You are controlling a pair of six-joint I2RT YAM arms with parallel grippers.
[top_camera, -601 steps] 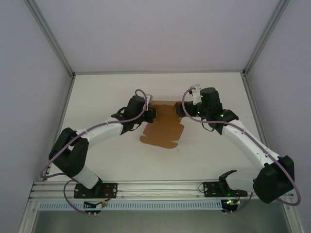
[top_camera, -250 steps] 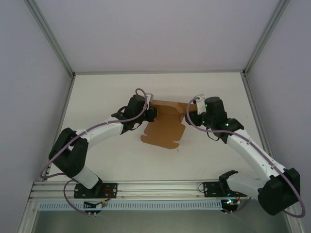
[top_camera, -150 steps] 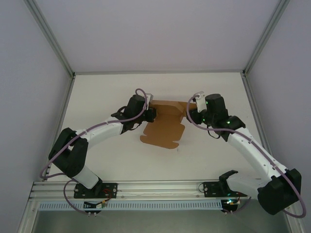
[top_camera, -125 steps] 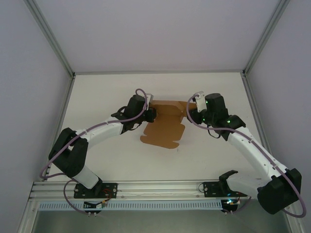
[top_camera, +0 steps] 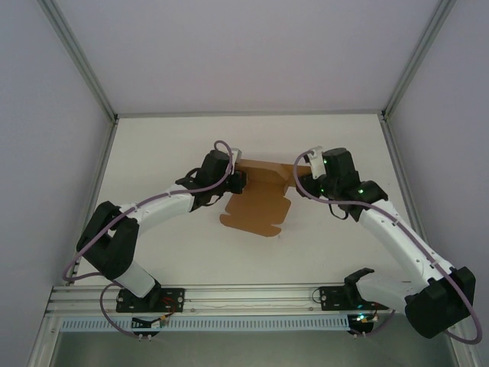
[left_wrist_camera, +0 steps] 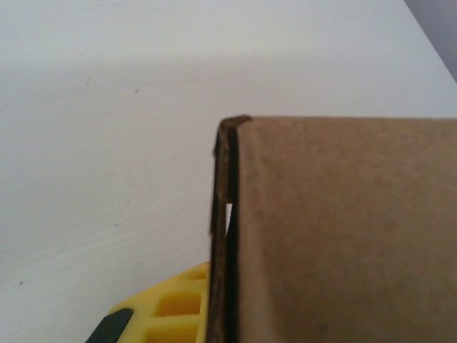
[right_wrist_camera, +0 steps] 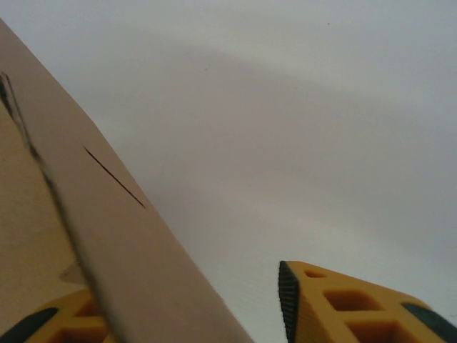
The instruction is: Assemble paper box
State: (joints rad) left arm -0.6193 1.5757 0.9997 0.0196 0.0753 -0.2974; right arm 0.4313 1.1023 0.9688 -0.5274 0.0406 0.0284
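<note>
Paper box point(top_camera: 258, 205) sat mid-bench point(top_camera: 153, 153), between my hands. By my judgement half done: far part raised into walls, near flap flat. My right hand point(top_camera: 299, 183) was open, fingers point(right_wrist_camera: 343, 307) astride side panel. My left hand point(top_camera: 238, 180) was at left end wall; grip unclear. Remaining: lock walls, close flap.

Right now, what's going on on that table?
A brown kraft cardboard die-cut sheet lies on the white table, far part folded up, near flap flat. The left arm has its jaws at the folded part's left end; whether they grip is unclear. The right arm has its jaws open astride a raised panel at the right end.
</note>
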